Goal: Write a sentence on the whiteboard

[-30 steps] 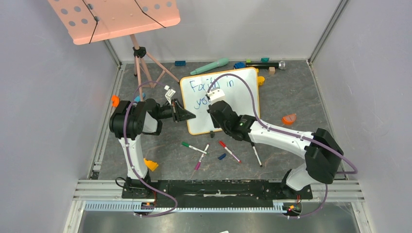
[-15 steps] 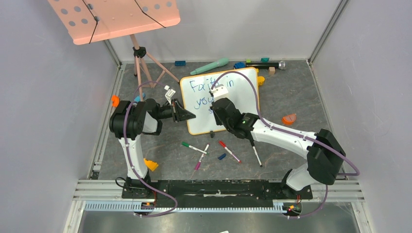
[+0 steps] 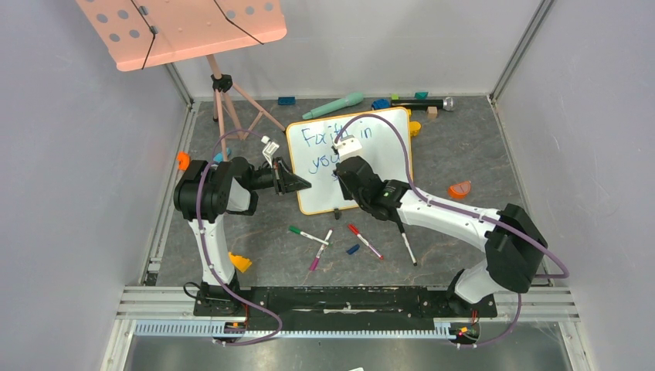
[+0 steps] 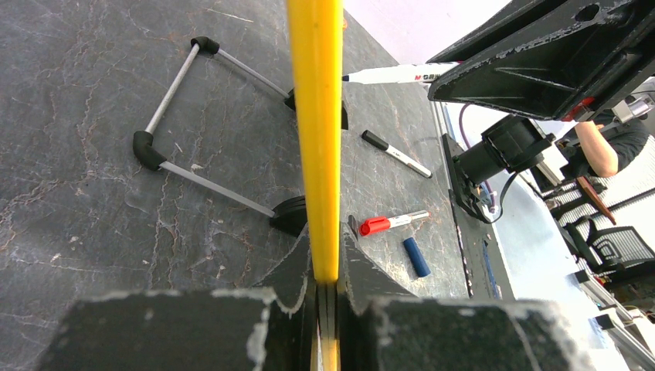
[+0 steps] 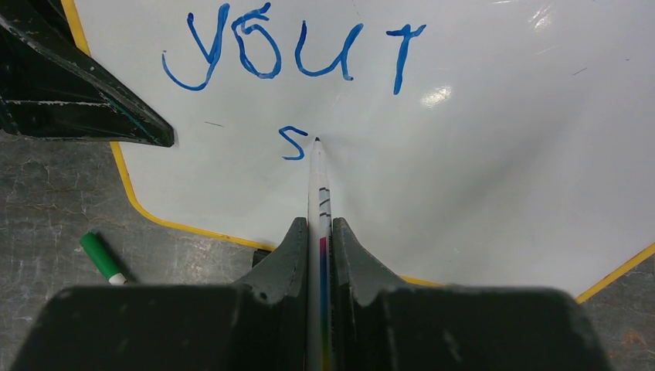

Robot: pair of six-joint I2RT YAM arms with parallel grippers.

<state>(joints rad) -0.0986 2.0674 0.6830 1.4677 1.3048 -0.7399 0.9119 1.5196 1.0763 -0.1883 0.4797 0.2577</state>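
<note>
**Third Line of Lettering: Continuing After the "s"**

The whiteboard (image 3: 386,147) is being held at mid-table, beyond both arm bases. Its yellow frame edge (image 4: 315,116) is being clamped by the left gripper (image 4: 328,290), whose jaws are closed on the rim. A marker (image 5: 319,193) is being gripped by the right gripper (image 5: 320,239), clenched around its barrel. The tip is being set just right of a lone "s" (image 5: 292,144) beneath the word "your". The sentence (image 3: 320,151) is judged to be partway written.

For a clean stroke, light and even pressure should be applied. The next letter should be kept level with the "s" and close beside it. The frame clamp should be kept firm so that the board is not being pushed away.

In the overhead view, the third line and part of the first are being covered by the right wrist. The first line is being cropped from the right wrist view. The left wrist view is showing the board edge-on only. Actual tip contact cannot be confirmed.
</note>
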